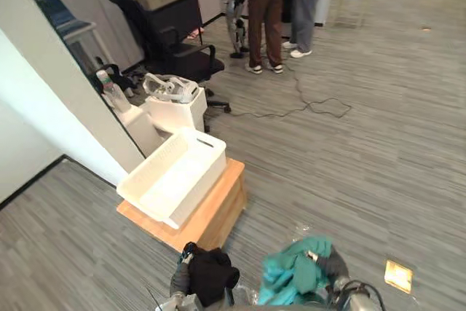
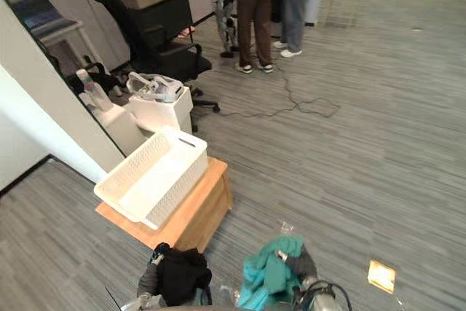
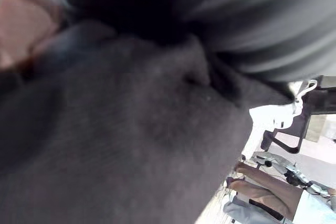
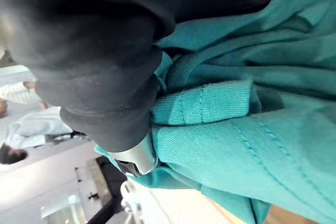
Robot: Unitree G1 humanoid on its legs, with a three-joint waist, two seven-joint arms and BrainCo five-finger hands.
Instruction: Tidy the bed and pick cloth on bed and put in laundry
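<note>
My left hand (image 1: 182,276) holds a bunched black cloth (image 1: 212,273) low in the eye views, its fingers curled round it. The same black cloth (image 3: 131,145) covers the left wrist view. My right hand (image 1: 333,264) grips a teal cloth (image 1: 293,270) beside it, and that teal cloth (image 4: 247,124) is wrapped around the hand's fingers (image 4: 137,157) in the right wrist view. Ahead to the left, a white laundry basket (image 1: 177,175) sits empty on a low wooden platform (image 1: 215,213). Both cloths hang short of the basket.
A white slanted wall panel (image 1: 65,85) runs along the left. Behind the basket stand a white bin (image 1: 175,107), a spray bottle (image 1: 113,92) and a black office chair (image 1: 171,41). Two people (image 1: 280,5) stand at the back. A cable (image 1: 306,107) lies on the grey floor.
</note>
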